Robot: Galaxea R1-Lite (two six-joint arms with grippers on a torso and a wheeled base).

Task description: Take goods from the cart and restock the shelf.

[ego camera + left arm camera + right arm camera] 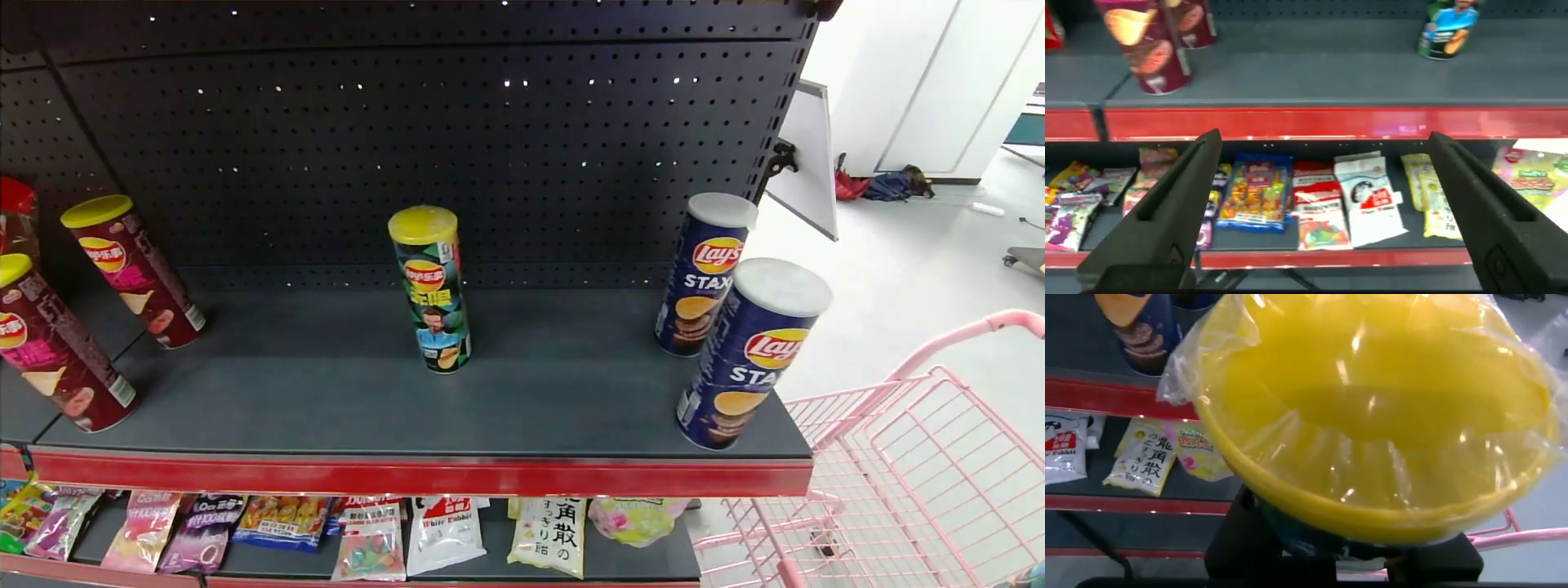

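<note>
Cans of chips stand on the dark shelf in the head view. A green can with a yellow lid is upright at the middle. Two dark red cans stand well to the left of the green can, and two blue cans well to its right, near the shelf's end. Below the green can, snack bags lie on the lower board. The pink cart is to the right of the green can and lower, past the shelf's end.

In the left wrist view, the left gripper is in front of the snack bags, below the green can. Its two fingers are spread wide with nothing between them.

In the right wrist view, a can with a yellow lid under clear film sits very close to the camera. The right gripper holds it from below the lid, where the fingers are hidden. It is in front of the shelf, on the blue cans' side of the green can.
</note>
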